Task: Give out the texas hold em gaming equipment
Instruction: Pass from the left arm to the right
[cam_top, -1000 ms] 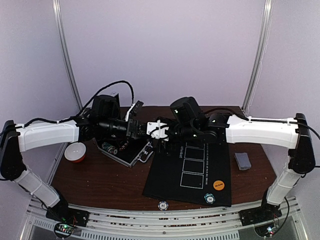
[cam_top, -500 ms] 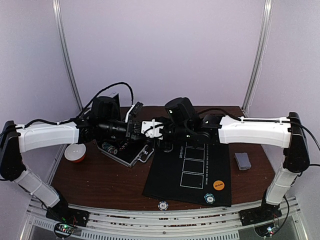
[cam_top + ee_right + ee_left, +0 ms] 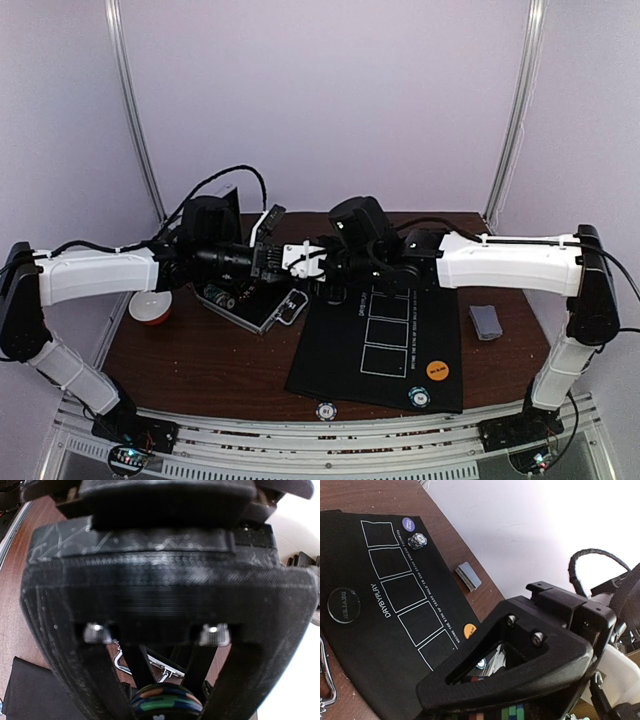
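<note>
A small stack of striped-edge poker chips [image 3: 162, 703] sits between the fingers where my two grippers meet above the silver case [image 3: 250, 302]. Its coloured edge also shows at the bottom of the left wrist view [image 3: 517, 712]. My left gripper [image 3: 272, 258] is shut on the stack. My right gripper [image 3: 290, 262] is tip to tip with it, its jaws hidden. On the black mat [image 3: 340, 360] lie an orange disc [image 3: 436, 369] and a teal chip [image 3: 419, 396]. The left wrist view shows a purple disc [image 3: 407, 524], a chip [image 3: 417, 541] and a dark disc [image 3: 343, 605]. Grey-blue cards [image 3: 486, 321] lie right of the mat.
A red-and-white bowl [image 3: 150, 303] stands at the left under my left arm. One more chip [image 3: 325, 410] lies at the table's front edge, off the mat. Both arms cross the back half of the table.
My right gripper has moved left and closed the gap to my left gripper over the case. In the last half second neither arm has visibly moved.
</note>
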You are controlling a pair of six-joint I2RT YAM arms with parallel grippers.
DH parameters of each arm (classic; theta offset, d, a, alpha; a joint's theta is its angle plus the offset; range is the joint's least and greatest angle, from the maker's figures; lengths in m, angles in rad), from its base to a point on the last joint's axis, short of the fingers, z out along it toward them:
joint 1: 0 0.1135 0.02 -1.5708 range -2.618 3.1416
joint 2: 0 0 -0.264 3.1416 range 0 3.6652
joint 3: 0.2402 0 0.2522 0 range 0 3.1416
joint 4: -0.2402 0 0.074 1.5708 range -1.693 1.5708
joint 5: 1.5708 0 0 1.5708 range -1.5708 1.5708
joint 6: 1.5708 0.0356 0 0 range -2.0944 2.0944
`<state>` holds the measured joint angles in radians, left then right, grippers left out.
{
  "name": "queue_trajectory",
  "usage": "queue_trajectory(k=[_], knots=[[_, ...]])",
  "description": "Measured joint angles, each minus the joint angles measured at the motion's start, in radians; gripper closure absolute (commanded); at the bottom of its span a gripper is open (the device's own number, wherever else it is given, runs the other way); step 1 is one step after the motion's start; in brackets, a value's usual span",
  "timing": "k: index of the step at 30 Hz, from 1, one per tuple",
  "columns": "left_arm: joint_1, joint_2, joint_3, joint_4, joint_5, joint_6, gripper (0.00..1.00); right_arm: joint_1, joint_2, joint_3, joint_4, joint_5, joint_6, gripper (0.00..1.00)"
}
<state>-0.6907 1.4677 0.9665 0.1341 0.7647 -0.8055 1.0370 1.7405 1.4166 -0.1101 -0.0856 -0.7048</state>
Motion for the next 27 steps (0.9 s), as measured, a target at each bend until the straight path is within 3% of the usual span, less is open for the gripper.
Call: queue_trajectory(k=[4, 17, 27], knots=[[0.0, 0.0, -0.019, 0.031, 0.013, -0.023, 0.54, 0.0, 0.0, 0.008, -0.023, -0.01, 0.011, 1.0], [0.016, 0.01, -0.096, 0.23, 0.109, -0.164, 0.35, -0.006, 0.046, 0.126, -0.188, -0.077, 0.076, 1.0], [0.029, 0.026, -0.111, 0.275, 0.122, -0.193, 0.19, -0.014, 0.066, 0.15, -0.222, -0.089, 0.081, 1.0]])
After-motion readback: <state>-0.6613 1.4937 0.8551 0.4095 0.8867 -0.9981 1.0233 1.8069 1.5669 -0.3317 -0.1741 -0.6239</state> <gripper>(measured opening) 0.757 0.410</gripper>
